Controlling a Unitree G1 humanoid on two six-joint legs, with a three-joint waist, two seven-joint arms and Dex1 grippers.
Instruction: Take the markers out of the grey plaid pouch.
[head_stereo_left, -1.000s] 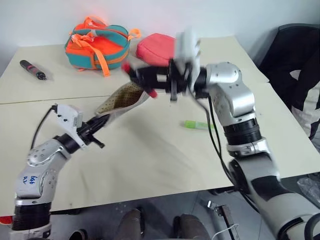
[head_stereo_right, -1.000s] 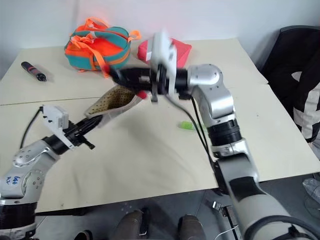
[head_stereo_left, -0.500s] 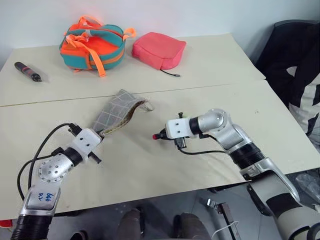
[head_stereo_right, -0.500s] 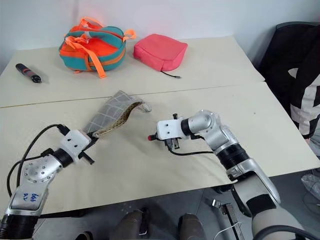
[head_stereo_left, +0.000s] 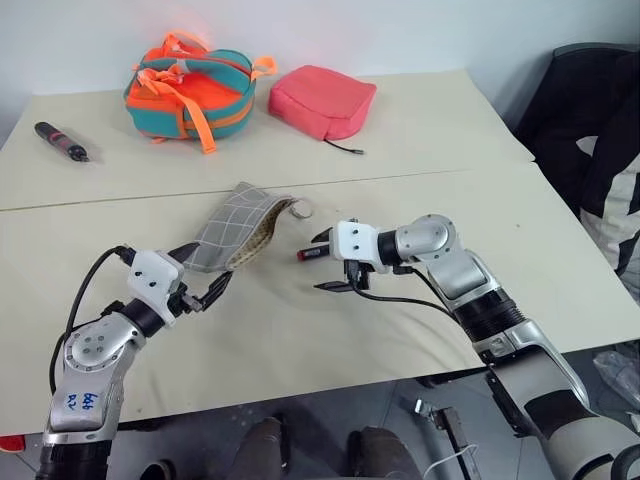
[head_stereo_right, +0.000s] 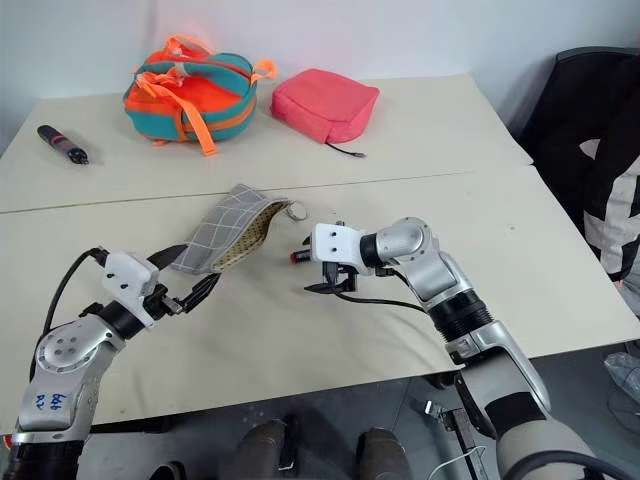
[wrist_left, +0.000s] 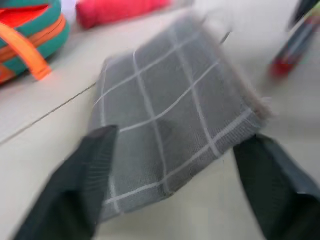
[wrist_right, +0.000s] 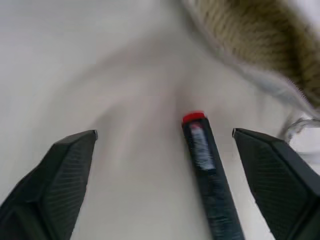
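The grey plaid pouch (head_stereo_left: 235, 222) lies flat on the table, its tan dotted lining (wrist_right: 250, 40) showing at the open mouth beside the ring pull (head_stereo_left: 301, 209). My left gripper (head_stereo_left: 203, 272) is open, and the pouch's near end (wrist_left: 170, 125) sits between its spread fingers. A dark marker with a red end (wrist_right: 204, 160) lies on the table just past the pouch's mouth. My right gripper (head_stereo_left: 328, 263) is open around it, with both fingers (wrist_right: 65, 165) clear of the marker (head_stereo_left: 306, 255).
A teal-orange bag (head_stereo_left: 190, 85) and a pink pouch (head_stereo_left: 322, 100) stand at the back of the table. A black-and-pink pen (head_stereo_left: 62, 140) lies at the far left. A seam (head_stereo_left: 120, 197) joins two tabletops. A dark chair with clothing (head_stereo_left: 590, 130) stands at the right.
The pouch came down from the air onto the table and my left gripper opened off it. My right gripper came down with the red-ended marker and opened, leaving the marker on the table.
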